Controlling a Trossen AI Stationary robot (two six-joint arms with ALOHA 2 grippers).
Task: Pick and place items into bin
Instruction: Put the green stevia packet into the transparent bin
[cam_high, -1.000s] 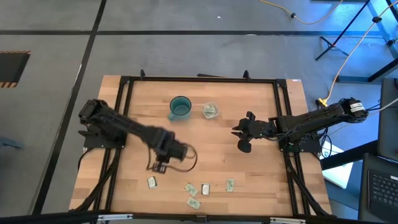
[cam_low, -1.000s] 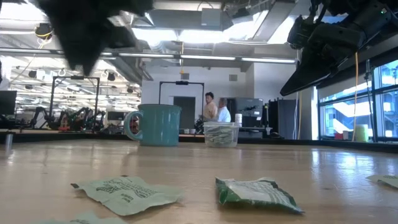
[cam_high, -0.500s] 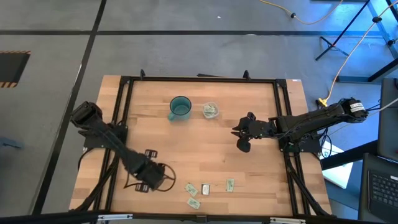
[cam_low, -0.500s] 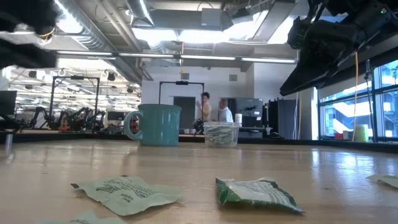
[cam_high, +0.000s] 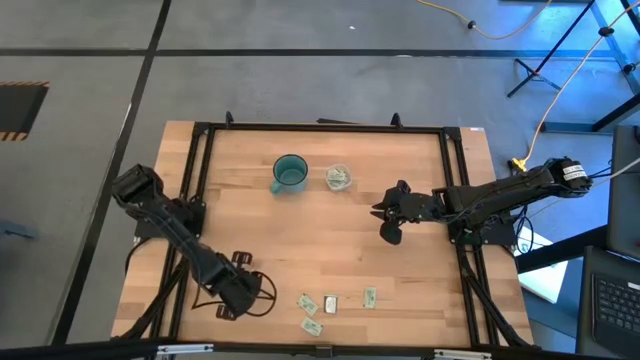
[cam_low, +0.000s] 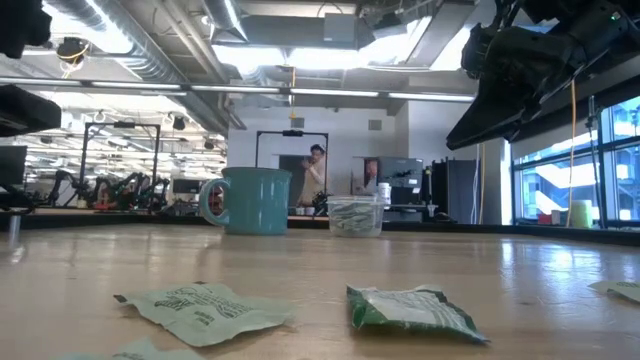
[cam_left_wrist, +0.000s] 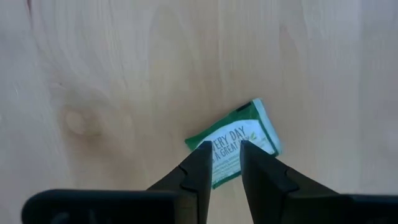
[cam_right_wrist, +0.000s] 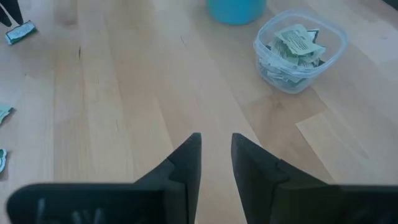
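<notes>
My left gripper (cam_left_wrist: 225, 149) hangs near the table's near left corner (cam_high: 233, 298), fingers pointing down and slightly open. It stands just above a green-and-white packet (cam_left_wrist: 251, 129) lying flat on the wood. Several more pale green packets (cam_high: 330, 304) lie flat along the near edge, and two show close up in the low view (cam_low: 200, 312). The clear cup (cam_high: 339, 178) stands on the far half, holding several packets (cam_right_wrist: 297, 42). My right gripper (cam_right_wrist: 216, 142) hovers over the right half of the table (cam_high: 388, 214), with a narrow gap between its fingers.
A teal mug with a handle (cam_high: 289, 173) stands just left of the clear cup (cam_low: 355, 215). A black frame (cam_high: 320, 128) runs around the table. Bare wood lies between the far pair and the near packets. People stand far off in the room behind.
My left gripper has swung from the table's middle toward the near left corner. It has come down over the lone packet there, which now sits under its fingers. My right arm has stayed in place.
</notes>
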